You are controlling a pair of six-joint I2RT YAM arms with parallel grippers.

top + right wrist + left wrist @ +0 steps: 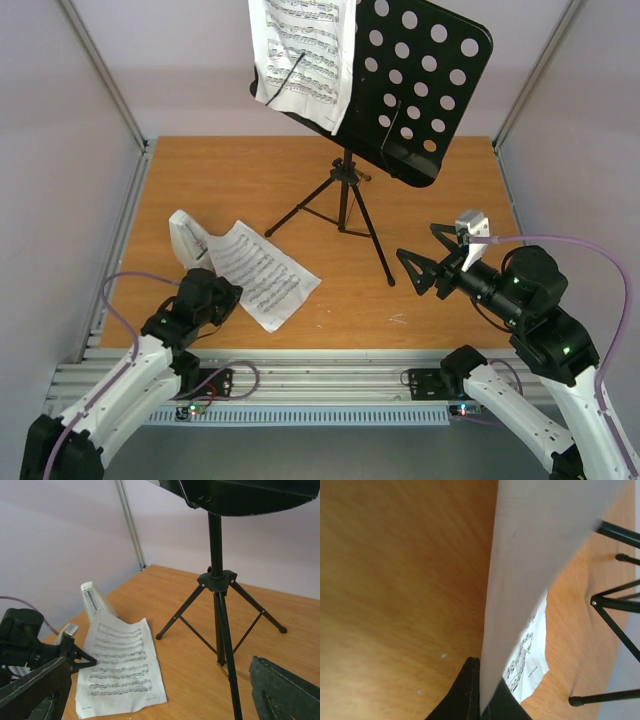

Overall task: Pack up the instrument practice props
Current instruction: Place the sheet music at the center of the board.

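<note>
Fingers of the left gripper (pixel 225 296) are pressed together on the near-left edge of a loose sheet-music page (pixel 262 272) in the top external view. The rest of the page lies on the table (pixel 250 170) ahead of them. Just beyond them, to the left, stands the white metronome (pixel 187 238). The right gripper (pixel 420 250) hovers empty with its jaws spread wide, close to one foot of the music stand (pixel 345 195), whose perforated desk (pixel 420 90) carries more pages (pixel 305 55).

The left wrist view shows the clamp up close: dark fingertips (pixel 467 692) meet at the bottom, and the page's blank underside rises from between them, with printed staves below.

In the right wrist view its own fingers (pixel 35 687) sit far apart at the lower corners. The stand's post is between and beyond them. The metronome, its dark centre strip facing this camera, and the held page lie to their left.
</note>
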